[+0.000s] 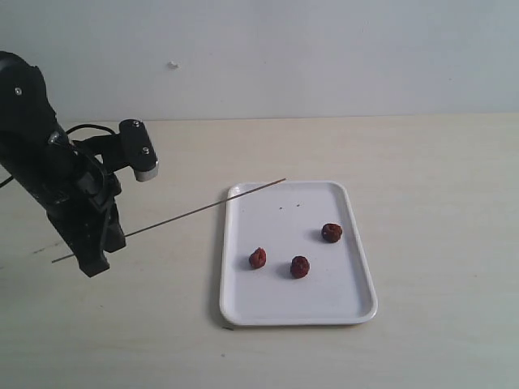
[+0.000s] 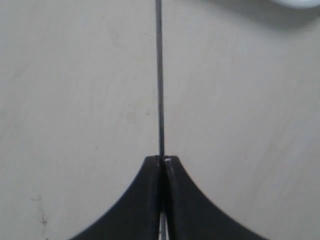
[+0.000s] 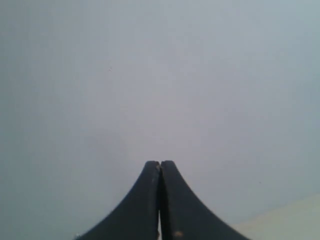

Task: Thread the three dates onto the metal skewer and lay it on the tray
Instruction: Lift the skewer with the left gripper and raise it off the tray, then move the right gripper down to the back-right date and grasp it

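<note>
Well, my left fingers are clenched on the metal skewer, pinching it near its back end so that most of the rod sticks out free ahead of them, with only a short stub behind. I judge that grip is what leaves enough bare length to take all the fruit. From the fingers the rod runs off toward the tray, its tip reaching just over the middle of the tray's far rim. It is held aslant, clear of the table, not lying on it. The three dates sit loose inside the tray, apart from one another: two side by side toward its near half, the third alone closer to its opposite long rim. None is threaded yet, and none touches the skewer. My right fingers are pressed together on nothing, facing a blank pale surface; that arm does not show in the exterior view, so I cannot place it against the tray. I reckon it is on the move in case a date needs steadying
</note>
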{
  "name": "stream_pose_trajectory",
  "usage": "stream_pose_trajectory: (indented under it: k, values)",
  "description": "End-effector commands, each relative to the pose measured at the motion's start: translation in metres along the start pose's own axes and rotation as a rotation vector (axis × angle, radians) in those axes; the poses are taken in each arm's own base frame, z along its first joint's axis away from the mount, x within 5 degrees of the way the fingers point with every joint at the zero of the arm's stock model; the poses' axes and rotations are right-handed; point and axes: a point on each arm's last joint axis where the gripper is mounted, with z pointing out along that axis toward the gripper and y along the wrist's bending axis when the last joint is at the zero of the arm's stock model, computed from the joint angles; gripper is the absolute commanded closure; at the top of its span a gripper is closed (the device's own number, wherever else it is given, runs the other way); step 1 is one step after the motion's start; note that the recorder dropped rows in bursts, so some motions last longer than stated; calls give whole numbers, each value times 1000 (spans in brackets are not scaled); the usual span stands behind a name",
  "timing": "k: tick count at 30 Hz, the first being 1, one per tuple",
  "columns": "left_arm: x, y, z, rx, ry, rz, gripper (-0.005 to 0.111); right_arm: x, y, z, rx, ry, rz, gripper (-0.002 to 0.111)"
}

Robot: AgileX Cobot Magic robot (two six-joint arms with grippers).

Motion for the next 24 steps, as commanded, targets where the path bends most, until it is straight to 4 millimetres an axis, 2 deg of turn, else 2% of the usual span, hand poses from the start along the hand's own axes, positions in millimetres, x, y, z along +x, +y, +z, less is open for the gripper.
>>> stream_pose_trajectory:
  k: [1,4,7,10,11,14,17,24]
  values:
    - [-2,-2,-2,30,-12,-25,107,-21,11,30,21,73,-93,108]
    - [-2,-3,-2,40,-14,-33,107,-28,14,64,41,159,-175,108]
    - [-2,-4,-2,46,-19,-40,107,-25,14,104,39,259,-293,108]
    - [-2,-4,-2,52,-16,-41,107,-10,8,147,23,385,-424,108]
    - [-2,-5,-2,58,-13,-42,107,0,6,164,4,445,-489,108]
    - [-2,-5,-2,59,-12,-40,107,32,0,195,-29,635,-711,108]
    - [-2,-5,-2,59,-12,-40,107,68,-1,217,-105,787,-954,108]
    - [-1,-6,-2,66,0,-36,107,134,19,246,-358,927,-1340,108]
